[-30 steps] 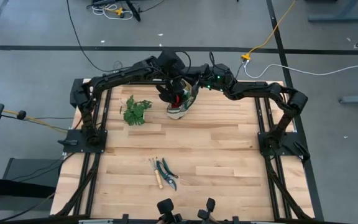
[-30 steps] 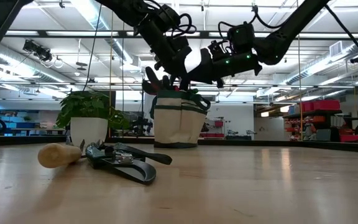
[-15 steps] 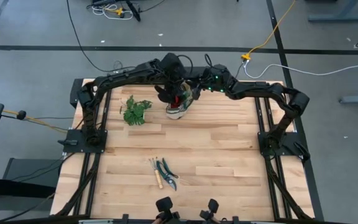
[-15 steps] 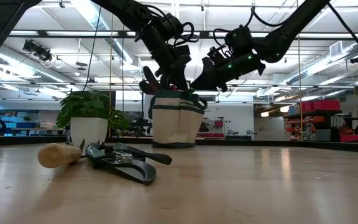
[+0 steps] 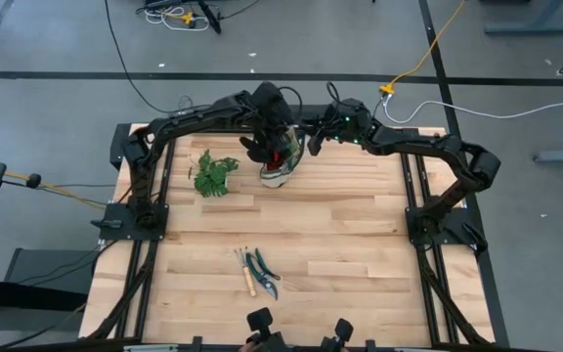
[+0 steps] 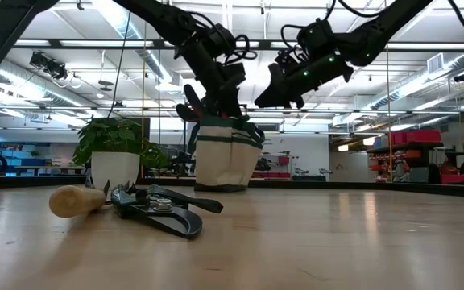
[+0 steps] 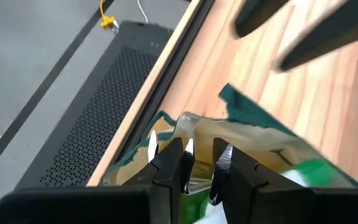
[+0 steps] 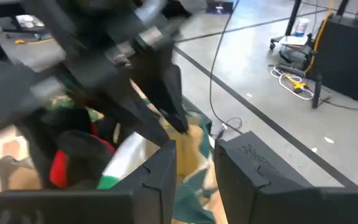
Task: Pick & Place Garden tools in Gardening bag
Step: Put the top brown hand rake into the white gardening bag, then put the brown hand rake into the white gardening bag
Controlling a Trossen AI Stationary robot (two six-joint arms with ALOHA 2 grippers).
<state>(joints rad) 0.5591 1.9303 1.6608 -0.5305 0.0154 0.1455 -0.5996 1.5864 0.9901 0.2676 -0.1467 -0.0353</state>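
The left gripper (image 5: 270,147) reaches into the gardening bag (image 5: 280,168) at the table's far edge, fingers narrowly apart. The right gripper (image 5: 313,140) hovers just beside the bag, nearly closed, empty. The pruning shears (image 5: 262,270) and mini rake (image 5: 247,273) lie together near the front.

Grey concrete floor (image 5: 57,39), trailing cables, bright ceiling striplights (image 6: 127,20).

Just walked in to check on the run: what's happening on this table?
Both arms work at the beige canvas bag at the table's far edge. The left tool reaches into its mouth; the right tool hovers beside it. A wooden-handled rake and dark-handled shears lie unpacked nearer the front.
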